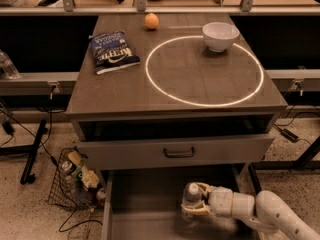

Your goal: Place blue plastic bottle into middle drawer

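the bottle (191,193) is clasped by the gripper (194,208) inside the open drawer (145,209) — it should be lowered onto the floor, clear of the walls, and released only once resting.

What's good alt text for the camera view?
The gripper, low in the frame, holds the blue plastic bottle in its jaws within the open middle drawer; whether the bottle touches the floor is unclear. On the table above sit a white bowl, an orange and a chip bag.
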You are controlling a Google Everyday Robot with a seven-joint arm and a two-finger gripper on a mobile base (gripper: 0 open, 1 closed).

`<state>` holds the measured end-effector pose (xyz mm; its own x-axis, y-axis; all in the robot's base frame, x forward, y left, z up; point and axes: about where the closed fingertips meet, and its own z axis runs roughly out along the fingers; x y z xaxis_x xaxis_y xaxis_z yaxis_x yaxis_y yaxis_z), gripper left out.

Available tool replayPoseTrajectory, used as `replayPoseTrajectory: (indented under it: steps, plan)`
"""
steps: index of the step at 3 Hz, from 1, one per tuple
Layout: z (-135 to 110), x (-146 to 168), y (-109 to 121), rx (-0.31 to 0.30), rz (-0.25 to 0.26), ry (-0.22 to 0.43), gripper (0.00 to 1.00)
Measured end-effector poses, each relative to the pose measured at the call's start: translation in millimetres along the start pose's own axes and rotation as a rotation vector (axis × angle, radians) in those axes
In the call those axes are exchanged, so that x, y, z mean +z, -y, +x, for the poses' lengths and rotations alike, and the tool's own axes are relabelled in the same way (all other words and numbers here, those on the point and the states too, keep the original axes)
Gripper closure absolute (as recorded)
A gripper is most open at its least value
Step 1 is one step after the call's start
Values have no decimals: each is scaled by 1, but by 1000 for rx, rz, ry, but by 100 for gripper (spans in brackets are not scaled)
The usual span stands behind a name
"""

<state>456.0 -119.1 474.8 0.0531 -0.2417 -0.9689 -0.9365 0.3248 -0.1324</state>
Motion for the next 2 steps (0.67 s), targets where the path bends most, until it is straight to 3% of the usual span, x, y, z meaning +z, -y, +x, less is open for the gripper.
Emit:
replayPoseTrajectory:
  steps: [2]
  plan:
    - [20, 3, -1, -15, 2, -34, 35]
